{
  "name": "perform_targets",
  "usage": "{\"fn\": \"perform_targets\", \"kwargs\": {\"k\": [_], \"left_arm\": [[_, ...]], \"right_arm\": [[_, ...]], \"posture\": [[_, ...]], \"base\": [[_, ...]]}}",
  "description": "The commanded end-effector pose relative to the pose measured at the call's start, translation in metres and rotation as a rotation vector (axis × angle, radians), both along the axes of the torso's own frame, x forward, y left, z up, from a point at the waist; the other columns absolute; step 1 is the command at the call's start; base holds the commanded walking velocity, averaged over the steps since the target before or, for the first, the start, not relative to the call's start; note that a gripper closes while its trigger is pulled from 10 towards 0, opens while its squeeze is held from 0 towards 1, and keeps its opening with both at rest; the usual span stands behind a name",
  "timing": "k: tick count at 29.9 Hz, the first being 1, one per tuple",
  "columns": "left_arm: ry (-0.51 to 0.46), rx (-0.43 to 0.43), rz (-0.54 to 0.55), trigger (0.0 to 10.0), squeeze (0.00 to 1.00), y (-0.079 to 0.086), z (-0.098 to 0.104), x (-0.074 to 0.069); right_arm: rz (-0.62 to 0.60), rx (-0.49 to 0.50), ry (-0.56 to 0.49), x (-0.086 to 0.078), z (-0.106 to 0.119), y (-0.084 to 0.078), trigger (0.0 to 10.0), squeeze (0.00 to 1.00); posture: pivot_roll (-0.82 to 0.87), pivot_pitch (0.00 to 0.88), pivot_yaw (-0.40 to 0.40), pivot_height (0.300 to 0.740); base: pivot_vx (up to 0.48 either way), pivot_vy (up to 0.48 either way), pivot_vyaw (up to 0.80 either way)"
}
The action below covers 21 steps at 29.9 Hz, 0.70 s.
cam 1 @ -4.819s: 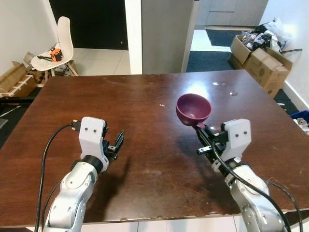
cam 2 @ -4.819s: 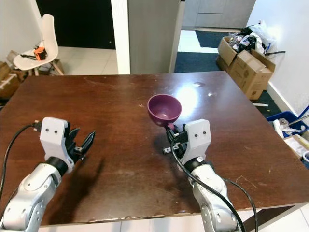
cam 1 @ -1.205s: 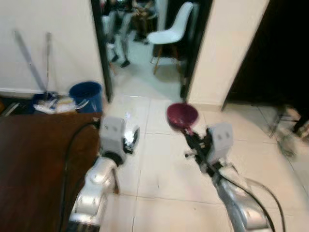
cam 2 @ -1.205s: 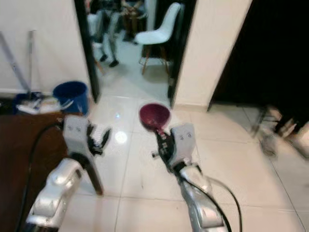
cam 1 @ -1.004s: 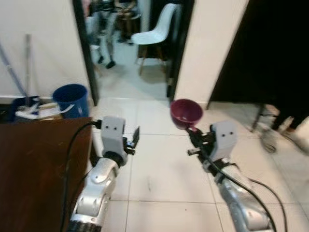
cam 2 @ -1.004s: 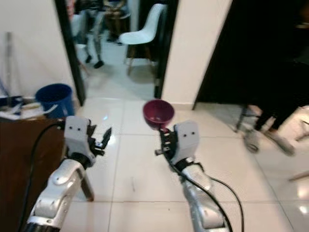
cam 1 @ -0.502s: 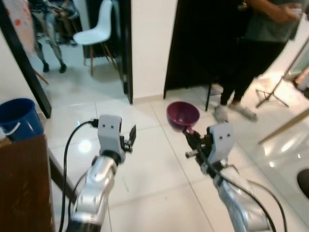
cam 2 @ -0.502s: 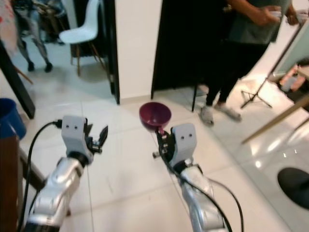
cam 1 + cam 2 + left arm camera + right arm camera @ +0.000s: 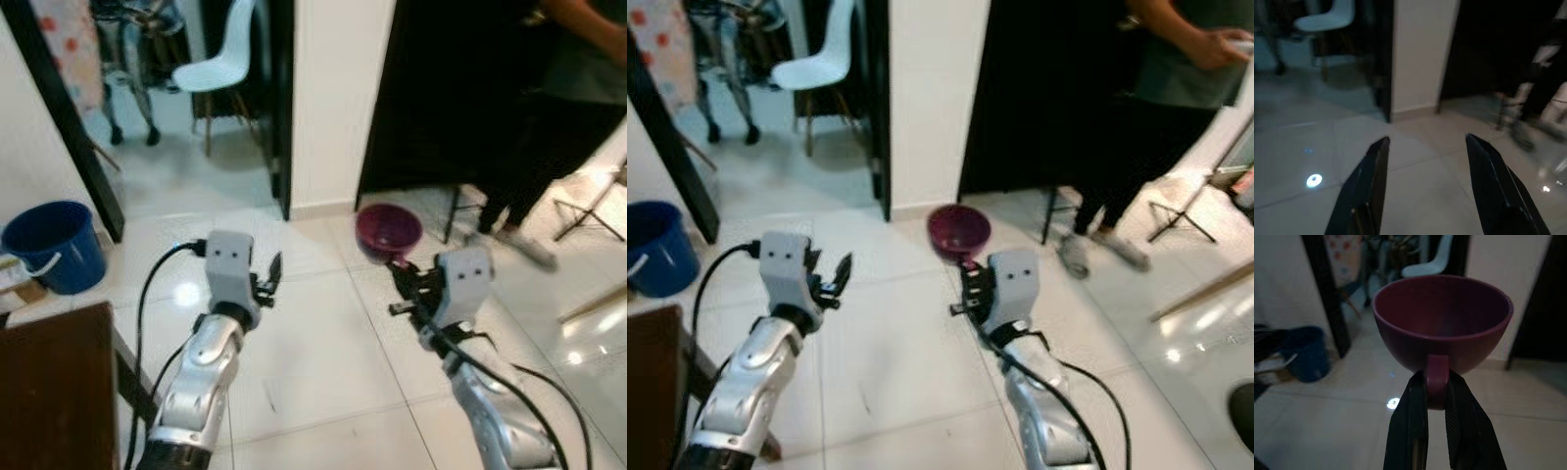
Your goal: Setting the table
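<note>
A dark purple bowl (image 9: 388, 231) with a small tab handle (image 9: 1436, 380) is held up over the white tile floor, upright, in front of my right arm. My right gripper (image 9: 1436, 392) is shut on that handle, one black finger on each side. My left gripper (image 9: 1426, 183) is held out at about the same height to the left, open, with nothing between its fingers (image 9: 273, 268). The corner of the dark wooden table (image 9: 49, 392) shows at the lower left edge.
A white wall pillar (image 9: 338, 98) stands straight ahead between two dark doorways. A white chair (image 9: 223, 67) sits in the room beyond the left doorway. A blue bucket (image 9: 54, 245) stands on the floor at left. A person (image 9: 1176, 108) in dark clothes stands at right.
The view has swung away from the table toward the doorways, and a little back to the left in the last half second. The bowl stays in my right gripper; the left stays open.
</note>
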<state>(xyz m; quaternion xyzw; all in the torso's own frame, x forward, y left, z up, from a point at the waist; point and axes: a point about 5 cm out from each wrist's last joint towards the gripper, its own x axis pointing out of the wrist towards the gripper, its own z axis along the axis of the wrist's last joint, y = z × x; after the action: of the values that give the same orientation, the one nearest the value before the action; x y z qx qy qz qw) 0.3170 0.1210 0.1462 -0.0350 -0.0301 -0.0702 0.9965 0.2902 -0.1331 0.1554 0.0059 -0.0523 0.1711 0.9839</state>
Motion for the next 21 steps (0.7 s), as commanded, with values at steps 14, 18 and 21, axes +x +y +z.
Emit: {"fn": "perform_targets", "kwargs": {"k": [14,18,21], "left_arm": [[0.031,-0.006,-0.024,10.0,0.0,-0.0101,-0.005,-0.0009],[0.031,-0.006,-0.024,10.0,0.0,-0.01,-0.0051,-0.0003],[0.029,-0.006,-0.024,10.0,0.0,-0.0099,-0.0049,0.0002]], "right_arm": [[-0.033,-0.02,0.023,-0.0012,-0.0048,-0.0106,10.0,0.0],[-0.033,-0.02,0.023,-0.0014,-0.0049,-0.0103,10.0,0.0],[-0.034,-0.02,0.022,-0.0014,-0.0048,-0.0102,10.0,0.0]], "posture": [[-0.14,0.0,0.065,0.74],[-0.14,0.0,0.068,0.74],[-0.14,0.0,0.069,0.74]], "base": [[0.46,0.0,-0.79],[0.385,0.0,-0.79],[0.426,0.0,-0.79]]}}
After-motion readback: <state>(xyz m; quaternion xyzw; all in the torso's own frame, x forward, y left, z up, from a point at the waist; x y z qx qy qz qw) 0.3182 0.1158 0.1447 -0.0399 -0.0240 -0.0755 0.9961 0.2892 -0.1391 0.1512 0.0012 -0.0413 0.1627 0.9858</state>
